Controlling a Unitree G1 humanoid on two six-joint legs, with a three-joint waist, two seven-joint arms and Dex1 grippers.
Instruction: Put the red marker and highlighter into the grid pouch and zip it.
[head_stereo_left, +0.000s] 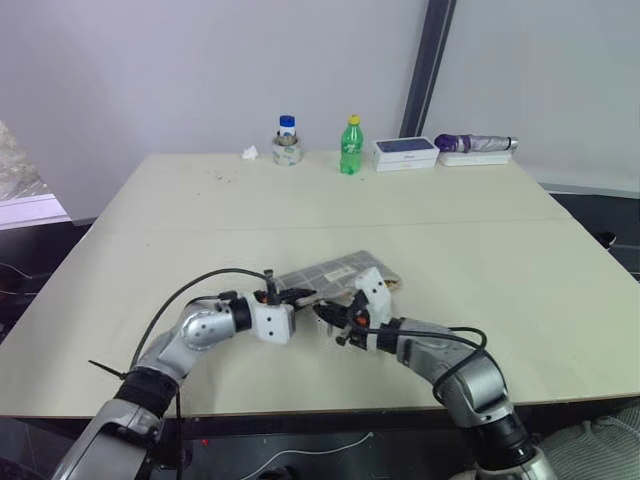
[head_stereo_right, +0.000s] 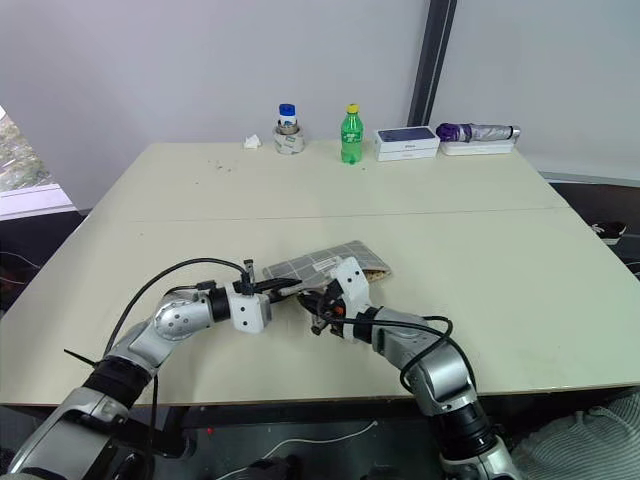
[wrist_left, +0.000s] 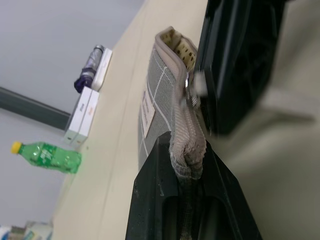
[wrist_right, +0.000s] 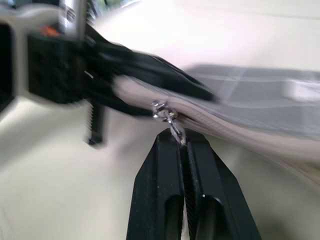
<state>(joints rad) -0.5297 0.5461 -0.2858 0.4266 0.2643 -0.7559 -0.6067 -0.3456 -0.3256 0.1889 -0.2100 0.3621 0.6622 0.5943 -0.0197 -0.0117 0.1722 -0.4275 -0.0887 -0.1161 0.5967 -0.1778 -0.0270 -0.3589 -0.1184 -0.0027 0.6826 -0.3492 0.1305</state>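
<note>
Grid pouch held up over the tabletop, soft and floppy. Left hand pinching its zipper end; right hand pinching the thin pull, likely slippery.

Pale cream tabletop, wide and rectangular, with a faint seam across its middle. Backed by a plain light grey wall, split by a dark vertical post right of centre. Lined along the far edge: a small jar with a blue lid, a green bottle with a yellow cap, a white-and-blue box, a purple folded umbrella on a white tray. Dark floor beyond the left edge, crossed by cables. Lit softly and evenly.
</note>
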